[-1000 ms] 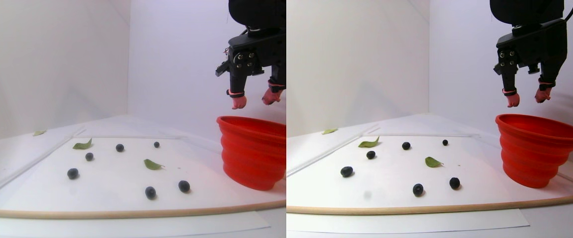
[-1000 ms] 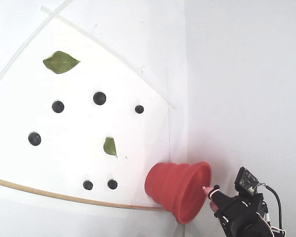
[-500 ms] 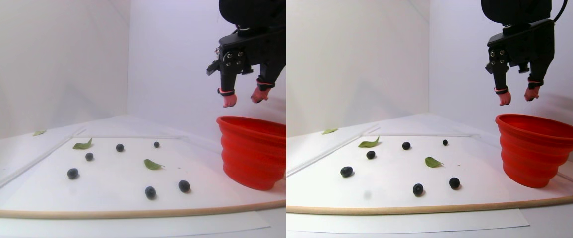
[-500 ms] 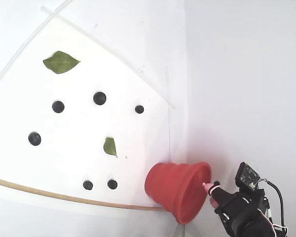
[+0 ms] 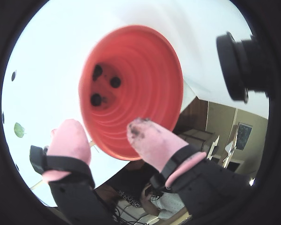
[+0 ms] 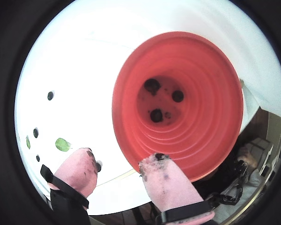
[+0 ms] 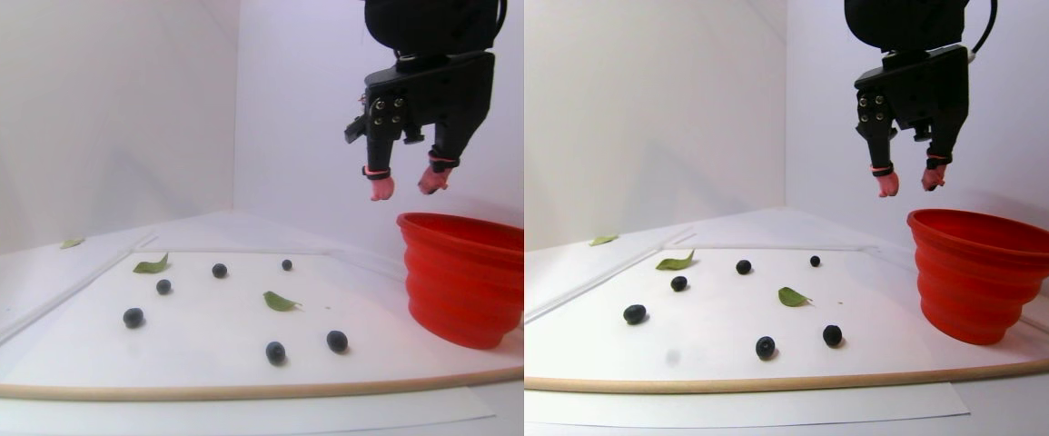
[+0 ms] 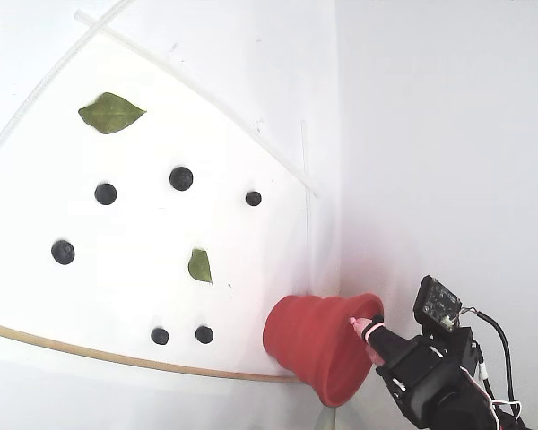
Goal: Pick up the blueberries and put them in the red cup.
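Three blueberries (image 6: 152, 85) lie at the bottom of the red cup (image 7: 987, 272), which stands at the right of the white sheet (image 7: 724, 318) in the stereo pair view. Six more berries (image 8: 181, 177) sit scattered among green leaves (image 8: 110, 113). The gripper (image 7: 908, 182) hangs empty above, pink tips apart.

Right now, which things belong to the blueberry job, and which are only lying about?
For the job:
- red cup, three berries already inside
- six loose blueberries on the white sheet
- gripper, jaws open and empty, above the cup

Just lying about:
- green leaves
- wooden strip at the sheet's front edge
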You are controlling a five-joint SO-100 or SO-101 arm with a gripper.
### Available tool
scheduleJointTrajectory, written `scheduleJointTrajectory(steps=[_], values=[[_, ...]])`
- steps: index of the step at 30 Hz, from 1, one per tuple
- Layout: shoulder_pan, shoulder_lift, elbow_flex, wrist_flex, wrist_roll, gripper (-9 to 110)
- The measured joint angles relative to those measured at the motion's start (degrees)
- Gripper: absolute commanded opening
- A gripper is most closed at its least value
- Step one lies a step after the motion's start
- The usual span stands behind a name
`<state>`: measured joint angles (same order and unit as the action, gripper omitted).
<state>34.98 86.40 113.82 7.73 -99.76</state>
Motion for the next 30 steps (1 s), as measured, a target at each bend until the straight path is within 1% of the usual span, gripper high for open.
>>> scheduleJointTrajectory(steps=[10,21,30], values=[[-4.04,0.00,0.00,-0.09,0.70,18],[-7.21,-1.76,0.00,-6.42,1.58,18],[-8.88,-5.63,0.00,-8.70,2.99,18]])
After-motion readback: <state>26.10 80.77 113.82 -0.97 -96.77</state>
